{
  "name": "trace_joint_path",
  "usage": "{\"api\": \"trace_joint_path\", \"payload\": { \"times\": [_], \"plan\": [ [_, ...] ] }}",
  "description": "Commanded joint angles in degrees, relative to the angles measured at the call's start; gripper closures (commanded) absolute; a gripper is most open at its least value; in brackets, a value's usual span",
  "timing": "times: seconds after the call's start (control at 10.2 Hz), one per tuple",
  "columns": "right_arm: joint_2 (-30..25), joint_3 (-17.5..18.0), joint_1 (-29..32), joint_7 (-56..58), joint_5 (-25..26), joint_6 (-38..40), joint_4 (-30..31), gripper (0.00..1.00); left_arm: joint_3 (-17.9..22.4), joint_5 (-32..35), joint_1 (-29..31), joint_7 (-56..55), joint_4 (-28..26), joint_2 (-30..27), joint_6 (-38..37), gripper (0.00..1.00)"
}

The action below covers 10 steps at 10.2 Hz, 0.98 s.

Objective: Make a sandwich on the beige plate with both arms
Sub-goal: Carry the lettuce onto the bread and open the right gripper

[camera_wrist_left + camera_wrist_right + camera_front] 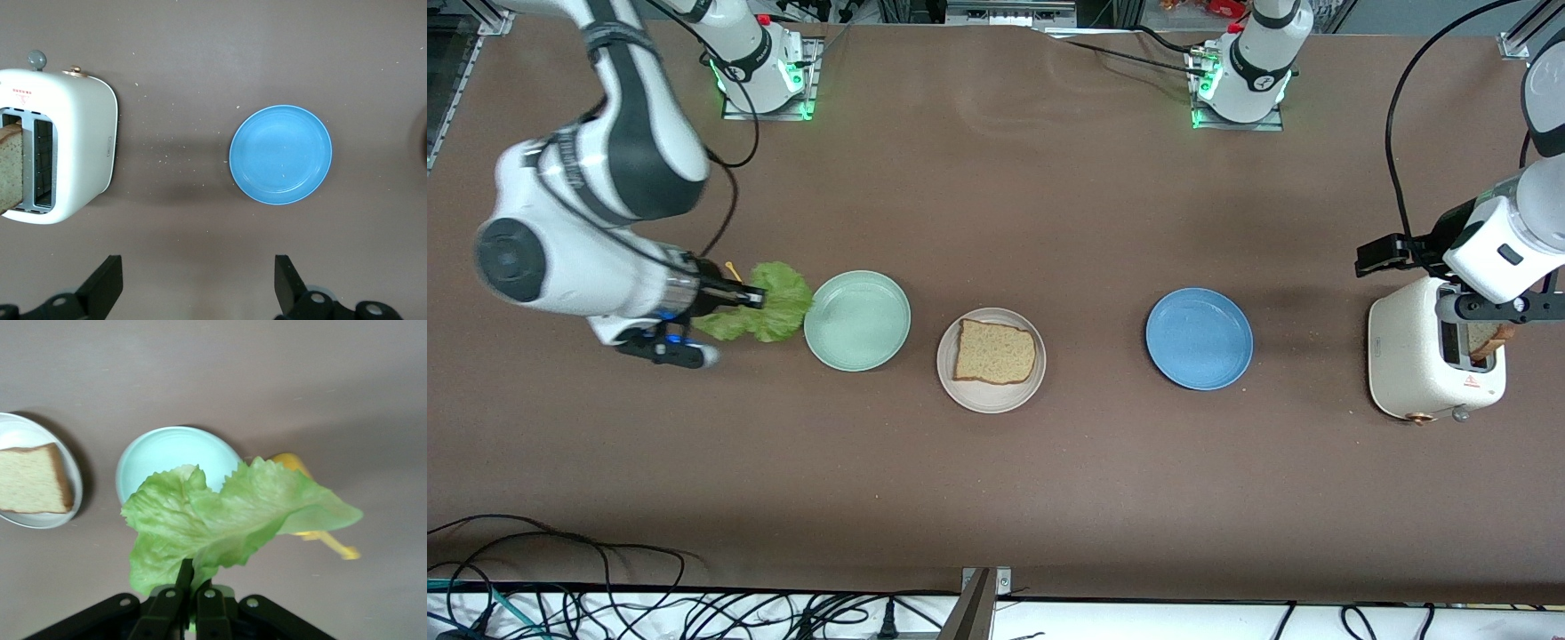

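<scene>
One tan bread slice (996, 351) lies on the beige plate (991, 397) at mid-table; both show in the right wrist view, slice (30, 479) and plate (40, 520). My right gripper (749, 297) is shut on a ruffled green lettuce leaf (775, 304), held in the air beside the mint-green plate (857, 320). In the right wrist view the leaf (220, 517) hangs from my gripper (193, 577). A second bread slice (1487, 338) stands in the white toaster (1414, 360). My left gripper (198, 287) is open and empty, up over the table between the toaster (73, 147) and the blue plate (281, 155).
The blue plate (1199, 339) sits between the beige plate and the toaster. A small yellow object (320, 537) lies on the table under the lettuce. Cables run along the table edge nearest the front camera.
</scene>
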<state>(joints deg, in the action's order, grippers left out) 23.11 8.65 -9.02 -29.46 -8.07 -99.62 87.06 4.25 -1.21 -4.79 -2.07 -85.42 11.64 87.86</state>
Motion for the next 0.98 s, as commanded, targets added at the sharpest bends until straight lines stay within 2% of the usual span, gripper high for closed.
{"api": "trace_joint_path", "payload": {
  "times": [0.0,0.2,0.49,0.78,0.88],
  "plan": [
    [3.33,-0.12,-7.2,-14.33,0.16,-5.65,-1.1,1.0,-0.12,-0.46,0.22,-0.56,-0.36,-0.22,0.82,0.0],
    [6.14,-0.21,-12.23,-24.81,0.07,-11.8,-1.1,1.0,-0.12,-0.29,0.22,-0.56,-0.36,-0.22,0.91,0.0],
    [10.72,-0.12,-16.72,-32.66,-0.19,-26.63,-1.19,1.0,-0.12,-0.11,0.22,-0.56,-0.36,-0.13,0.99,0.0],
    [15.55,-0.12,-19.79,-33.65,-0.46,-38.96,-1.19,1.0,-0.03,-0.02,0.22,-0.56,-0.27,0.05,0.99,0.0],
    [16.35,-0.12,-21.02,-33.65,-0.55,-39.51,-1.19,1.0,-0.03,-0.02,0.22,-0.56,-0.27,0.13,0.99,0.0]
  ]
}}
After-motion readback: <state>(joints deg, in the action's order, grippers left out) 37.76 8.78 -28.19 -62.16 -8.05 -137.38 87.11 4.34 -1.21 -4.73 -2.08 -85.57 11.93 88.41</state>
